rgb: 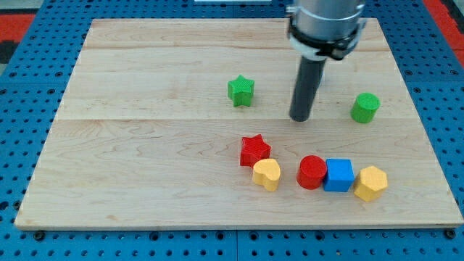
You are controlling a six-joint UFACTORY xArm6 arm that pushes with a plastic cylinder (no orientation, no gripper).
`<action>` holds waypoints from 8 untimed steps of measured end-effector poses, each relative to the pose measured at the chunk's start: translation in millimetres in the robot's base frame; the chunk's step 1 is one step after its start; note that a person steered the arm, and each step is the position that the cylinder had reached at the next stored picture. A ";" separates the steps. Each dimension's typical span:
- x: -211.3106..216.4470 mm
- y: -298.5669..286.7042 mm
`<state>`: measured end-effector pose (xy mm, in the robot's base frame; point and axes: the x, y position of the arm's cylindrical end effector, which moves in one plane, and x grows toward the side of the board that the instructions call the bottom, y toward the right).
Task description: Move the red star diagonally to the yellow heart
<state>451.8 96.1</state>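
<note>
The red star [254, 150] lies on the wooden board [145, 145] right of centre, toward the view's bottom. The yellow heart [267, 174] sits just below and right of it, touching or nearly touching. My tip [300, 118] is at the lower end of the dark rod, above and to the right of the red star, well apart from it. The tip stands between the green star [241, 90] on its left and the green cylinder [365, 107] on its right.
A red cylinder [312, 172], a blue cube [338, 175] and a yellow hexagonal block [370, 183] form a row right of the yellow heart. The board's bottom edge runs just below them. Blue pegboard surrounds the board.
</note>
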 end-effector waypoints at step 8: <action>74.8 -94.4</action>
<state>526.6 1.7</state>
